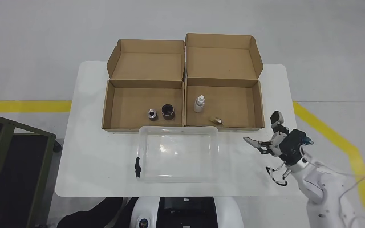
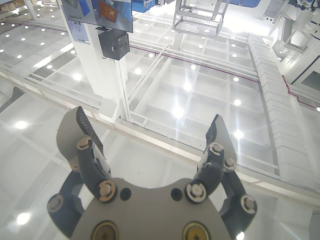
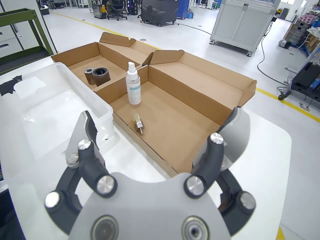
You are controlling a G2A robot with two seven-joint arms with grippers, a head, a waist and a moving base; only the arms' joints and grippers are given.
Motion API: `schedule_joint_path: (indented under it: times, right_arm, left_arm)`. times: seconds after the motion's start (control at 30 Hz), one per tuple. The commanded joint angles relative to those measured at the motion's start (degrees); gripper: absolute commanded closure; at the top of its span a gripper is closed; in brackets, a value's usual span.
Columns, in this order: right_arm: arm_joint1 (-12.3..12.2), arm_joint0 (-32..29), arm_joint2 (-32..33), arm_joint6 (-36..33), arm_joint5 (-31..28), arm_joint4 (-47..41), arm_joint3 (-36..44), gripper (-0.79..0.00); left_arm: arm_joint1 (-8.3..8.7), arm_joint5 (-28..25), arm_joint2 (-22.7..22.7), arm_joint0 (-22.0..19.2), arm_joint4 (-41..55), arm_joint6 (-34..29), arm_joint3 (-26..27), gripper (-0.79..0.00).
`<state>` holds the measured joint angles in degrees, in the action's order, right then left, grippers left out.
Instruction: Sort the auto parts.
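**Both claws apart, parts boxed**

Right claw (image 1: 263,157) is spread and empty over the surface (image 1: 85,159), right of the clear tray (image 1: 178,128). Left claw (image 2: 148,113) is spread and empty.

Beyond the tray's far edge:
- right box (image 1: 236,105): brass fitting (image 3: 138,124) lying flat, long axis roughly along that edge, pin end toward the right claw; spray bottle (image 3: 133,86) upright
- left box (image 1: 128,105): dark sleeve (image 3: 101,76) and metal cylinder (image 3: 88,75), axes vertical

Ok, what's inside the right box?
The box holds a spray bottle, upright, and a small brass part lying near its front wall. The top view shows the whole floor; nothing seems covered.
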<state>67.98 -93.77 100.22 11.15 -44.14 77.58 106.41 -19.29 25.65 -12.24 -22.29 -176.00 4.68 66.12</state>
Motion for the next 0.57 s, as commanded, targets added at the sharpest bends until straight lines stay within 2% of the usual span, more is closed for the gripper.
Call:
schedule_joint_path:
  times: [0.0, 0.53]
  right_arm:
    - [-0.12, -0.69, 0.52, 0.75, 0.22, 0.66, 0.08, -0.785]
    - [-0.46, -1.4, 1.52, 1.56, 0.51, 3.21, 0.22, -0.785]
  left_arm:
    - [0.0, 0.0, 0.0, 0.0, 0.0, 0.0, 0.0, -0.785]
    - [0.0, 0.0, 0.0, 0.0, 0.0, 0.0, 0.0, -0.785]
